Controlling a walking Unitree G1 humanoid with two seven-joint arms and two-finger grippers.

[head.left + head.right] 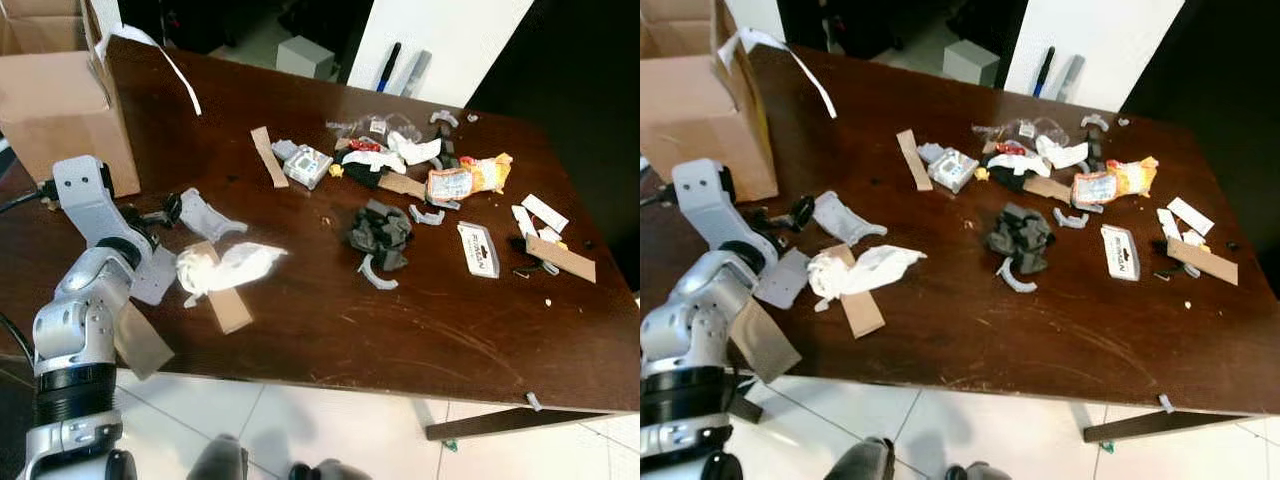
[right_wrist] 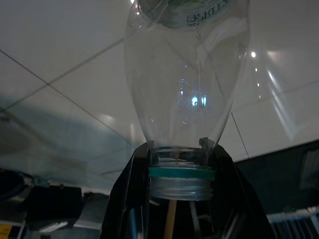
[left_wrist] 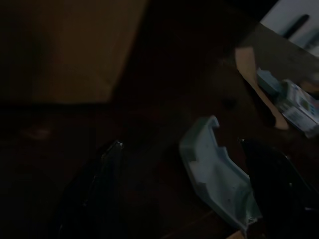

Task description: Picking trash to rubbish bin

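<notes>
The left arm (image 1: pixel 85 300) stands nearest the camera, raised over the near left corner of the dark wooden table (image 1: pixel 330 330). The left gripper (image 3: pixel 189 199) is low over the table beside a pale grey plastic piece (image 3: pixel 217 174). Its two black fingers (image 3: pixel 271 169) stand well apart, one on each side of that piece, and hold nothing.

A crumpled white tissue (image 1: pixel 225 265) lies just beside the arm, resting partly on a strip of brown cardboard (image 1: pixel 228 310). A second cardboard strip (image 1: pixel 268 155) lies further back, next to a small white packet (image 1: pixel 308 165). A large cardboard box (image 1: pixel 60 100) stands at the far left corner of the table, with a white paper strip (image 1: pixel 175 70) hanging from its flap.

A dark crumpled wad (image 1: pixel 380 232) sits near the middle of the table. Behind it lies a cluster of mixed wrappers (image 1: pixel 385 150), and an orange snack bag (image 1: pixel 465 180) lies just to the right of them. A white label (image 1: pixel 478 248) and more cardboard scraps (image 1: pixel 560 255) lie toward the right edge.

The right gripper (image 2: pixel 179 169) grips a clear plastic bottle (image 2: pixel 187 84) by its neck, fingers (image 2: pixel 124 194) closed on it just above the green ring, with white floor tiles (image 2: pixel 60 55) behind.
</notes>
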